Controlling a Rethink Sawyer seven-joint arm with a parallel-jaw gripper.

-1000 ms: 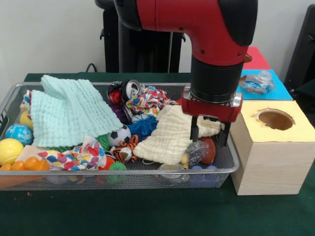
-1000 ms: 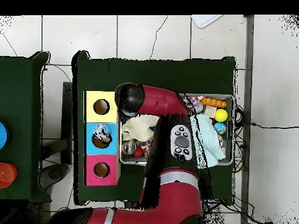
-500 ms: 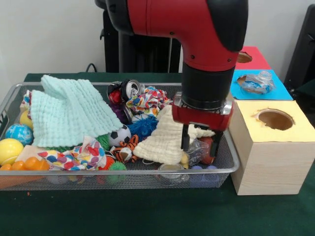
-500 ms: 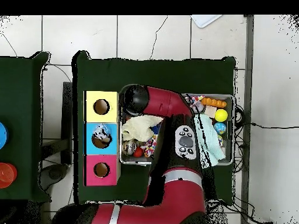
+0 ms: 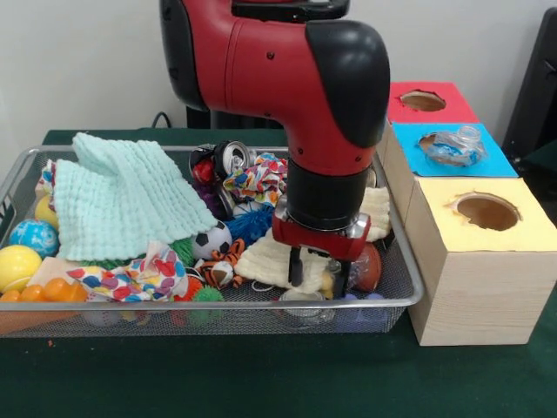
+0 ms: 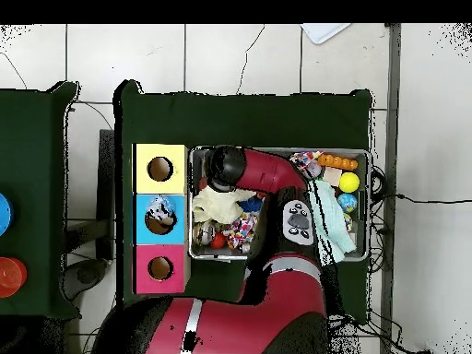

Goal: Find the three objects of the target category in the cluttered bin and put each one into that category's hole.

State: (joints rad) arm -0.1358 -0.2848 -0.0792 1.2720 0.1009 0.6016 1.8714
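The red and black arm reaches down into the bin near its front right corner in the front view. The gripper hangs with its jaws apart, the two dark tips straddling something pale and clear at the edge of the cream cloth; it may be a crushed bottle, but the arm hides too much to be sure, and the jaws are not closed on it.

One crushed clear bottle lies on the blue surround, over the hole, not dropped through. From overhead the same bottle covers the blue box's opening. The red-topped box stands behind it and the yellow-topped box in front, both with open holes.

Inside the bin a mint cloth covers the left half, a silver can sits at the back, and a patterned cloth, a small soccer ball, a yellow ball and a blue ball crowd the rest. The bin and boxes rest on the green desk.
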